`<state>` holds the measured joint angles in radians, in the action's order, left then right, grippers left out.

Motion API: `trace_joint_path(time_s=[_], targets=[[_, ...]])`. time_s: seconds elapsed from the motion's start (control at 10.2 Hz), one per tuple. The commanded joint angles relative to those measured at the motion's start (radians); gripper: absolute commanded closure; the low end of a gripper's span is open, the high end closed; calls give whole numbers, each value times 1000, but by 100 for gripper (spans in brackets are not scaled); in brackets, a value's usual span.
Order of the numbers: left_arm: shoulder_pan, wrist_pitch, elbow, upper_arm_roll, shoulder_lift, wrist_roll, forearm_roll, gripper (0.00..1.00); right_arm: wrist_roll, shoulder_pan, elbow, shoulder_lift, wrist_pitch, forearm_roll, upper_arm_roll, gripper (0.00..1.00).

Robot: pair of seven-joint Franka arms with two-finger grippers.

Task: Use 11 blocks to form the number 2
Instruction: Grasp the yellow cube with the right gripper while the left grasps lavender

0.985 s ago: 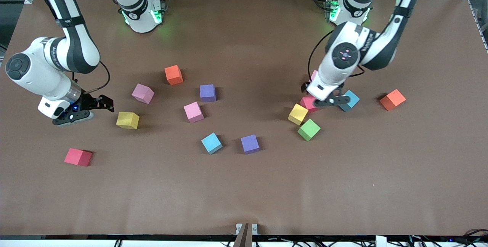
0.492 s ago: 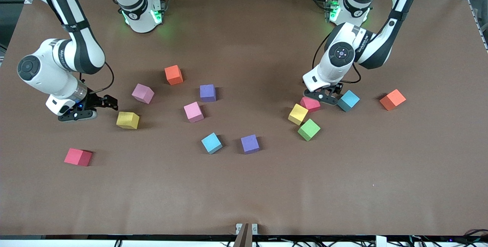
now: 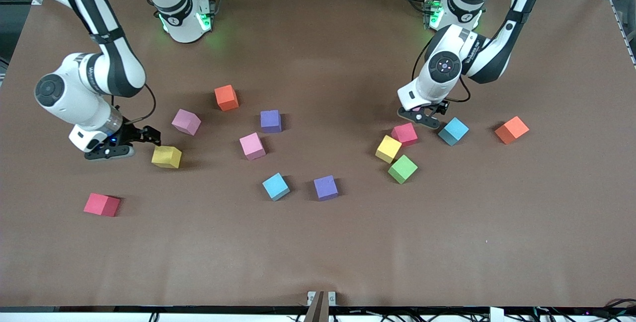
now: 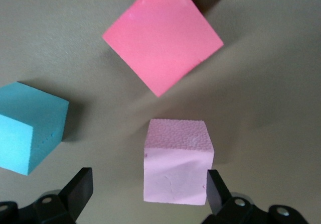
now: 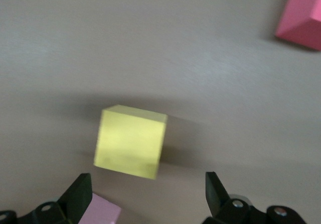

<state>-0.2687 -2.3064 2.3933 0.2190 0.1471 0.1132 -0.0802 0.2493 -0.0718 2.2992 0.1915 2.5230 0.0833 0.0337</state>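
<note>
Fourteen blocks lie scattered mid-tabletop (image 3: pixel 318 242), no digit formed. The right end effector (image 3: pixel 130 142), fingers apart, sits just beside a yellow block (image 3: pixel 166 156). The left end effector (image 3: pixel 422 116), fingers apart, hangs over a pale pink block (image 4: pixel 176 169).

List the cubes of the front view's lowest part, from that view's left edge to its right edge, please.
red cube → light blue cube → purple cube → green cube
</note>
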Motion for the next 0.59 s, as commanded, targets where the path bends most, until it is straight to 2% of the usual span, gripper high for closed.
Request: trace_joint_path(time_s=[0.0,0.3,0.49], targets=[[0,-25,17,37,5,2,14,0,16,12,8,12,31,10,3,0],[-1,-131,20,52,96,14,14,0,283,7,2,42,69,-1,2,0],[2,-134,20,52,106,14,5,0,533,-13,2,57,117,-2,2,0]])
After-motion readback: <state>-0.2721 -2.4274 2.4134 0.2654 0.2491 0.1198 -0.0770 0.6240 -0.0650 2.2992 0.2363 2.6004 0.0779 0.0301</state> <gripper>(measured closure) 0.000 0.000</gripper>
